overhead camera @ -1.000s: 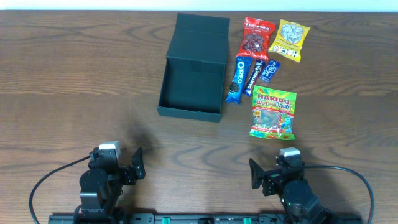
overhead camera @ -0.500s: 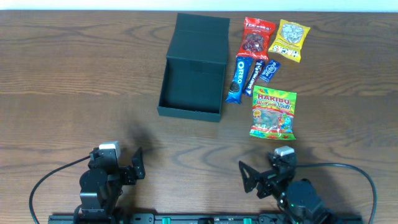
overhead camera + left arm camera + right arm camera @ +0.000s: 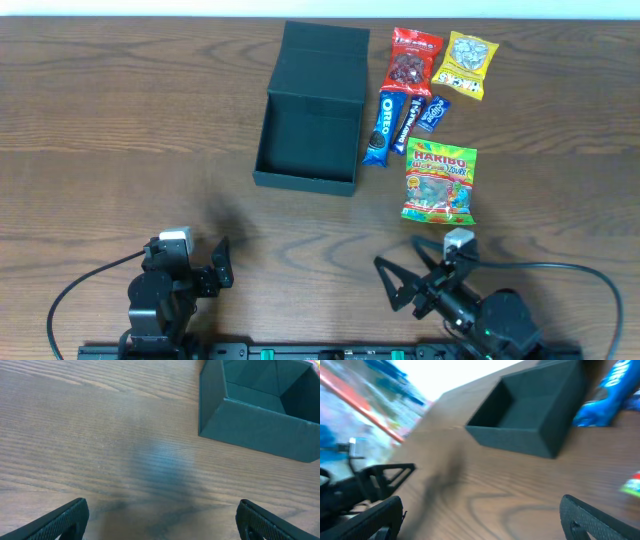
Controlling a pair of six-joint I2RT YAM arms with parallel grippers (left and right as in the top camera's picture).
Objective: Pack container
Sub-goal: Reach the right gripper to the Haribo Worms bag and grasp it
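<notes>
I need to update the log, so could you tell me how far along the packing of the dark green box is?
Done: the dark green cardboard box lies open and empty. In hand: nothing; the left gripper and right gripper are open and empty. Left: everything. The red packet, yellow packet, blue Oreo pack and colourful Haribo bag lie on the wooden table beside the box.

Centre: dark green square cardboard container (image 3: 308, 140); blue plastic cookie packet (image 3: 378, 127) just right; colourful gummy bag (image 3: 439, 183) farther right, nearer.
</notes>
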